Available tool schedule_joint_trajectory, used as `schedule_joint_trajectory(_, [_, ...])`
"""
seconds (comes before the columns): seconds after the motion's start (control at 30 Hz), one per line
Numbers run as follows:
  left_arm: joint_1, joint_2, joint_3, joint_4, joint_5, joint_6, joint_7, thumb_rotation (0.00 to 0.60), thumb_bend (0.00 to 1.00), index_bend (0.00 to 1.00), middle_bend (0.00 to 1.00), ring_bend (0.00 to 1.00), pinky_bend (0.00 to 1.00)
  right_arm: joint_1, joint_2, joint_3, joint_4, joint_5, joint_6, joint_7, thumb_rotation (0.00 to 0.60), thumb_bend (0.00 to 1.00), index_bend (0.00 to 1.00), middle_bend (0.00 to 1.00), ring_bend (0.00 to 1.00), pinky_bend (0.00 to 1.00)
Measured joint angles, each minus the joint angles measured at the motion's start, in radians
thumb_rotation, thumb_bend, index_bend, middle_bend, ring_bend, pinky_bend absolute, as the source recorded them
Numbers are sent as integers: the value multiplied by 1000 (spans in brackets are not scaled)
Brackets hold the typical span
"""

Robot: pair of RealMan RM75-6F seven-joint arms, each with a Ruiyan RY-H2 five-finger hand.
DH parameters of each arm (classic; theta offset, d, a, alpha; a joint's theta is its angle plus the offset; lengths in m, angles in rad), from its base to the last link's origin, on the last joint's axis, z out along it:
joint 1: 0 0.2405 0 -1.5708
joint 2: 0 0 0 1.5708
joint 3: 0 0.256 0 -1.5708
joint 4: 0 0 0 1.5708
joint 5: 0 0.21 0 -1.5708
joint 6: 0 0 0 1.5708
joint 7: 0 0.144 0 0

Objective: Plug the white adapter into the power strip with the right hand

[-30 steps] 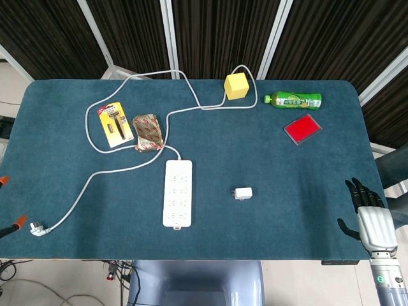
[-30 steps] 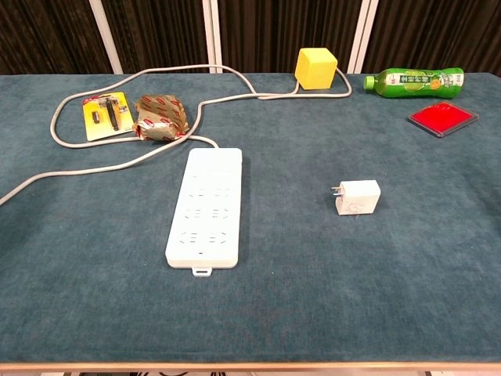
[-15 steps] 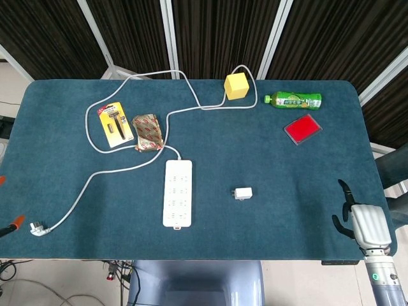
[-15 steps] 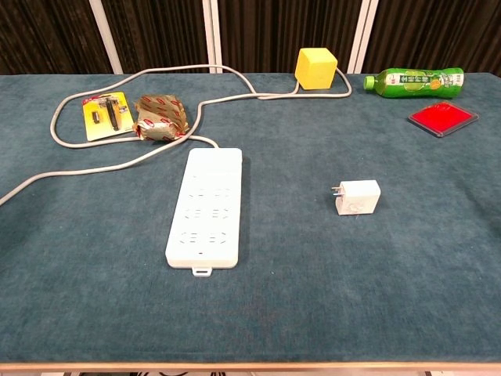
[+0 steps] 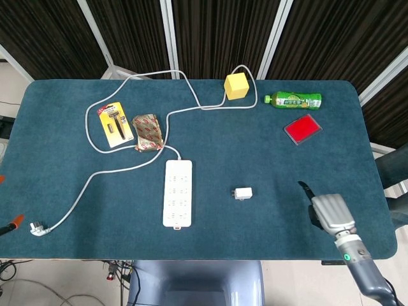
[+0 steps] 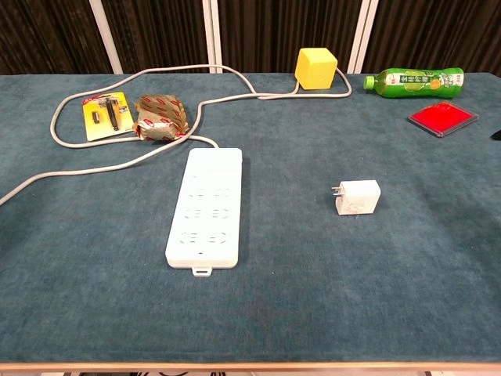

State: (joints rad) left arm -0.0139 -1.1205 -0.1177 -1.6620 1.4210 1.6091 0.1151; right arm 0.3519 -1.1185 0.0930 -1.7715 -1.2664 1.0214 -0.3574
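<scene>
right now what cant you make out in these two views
- Right hand: the head view shows its back only, so the fingers' pose is unclear; the chest view catches just a dark tip at the right edge.
- Left hand: only its orange fingertips show, at the head view's left edge.
- Flat white power strip: its grey cord's plug sits outside the chest view.
- Small white adapter: face marking too small to read.
- Green plastic bottle: label print too small.

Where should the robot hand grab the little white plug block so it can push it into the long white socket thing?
Grip the white adapter by its smooth body, coming from above. Its prongs point toward the power strip, so they should probably stay uncovered.
</scene>
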Motion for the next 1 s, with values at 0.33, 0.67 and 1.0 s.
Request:
schedule_joint_trajectory(0.33, [-2,3,-3,2,-8,-6,-6,600,100,187,0,0,0,200,-6,30,-63,291,-242,-95,600,814,87,844,836,787])
schedule_joint_trajectory(0.67, [-4,2,-3,2,-11,-10,-3,600,100,187,0,0,0,316,-40,5,-62,433,-301,-134,600,815,87,844,836,787])
schedule_joint_trajectory(1.0, [-6,1,-3,1,-13,-12,1,600,100,187,0,0,0,373,-46,-36,-54,476,-335,-109,600,814,87,843,836,787])
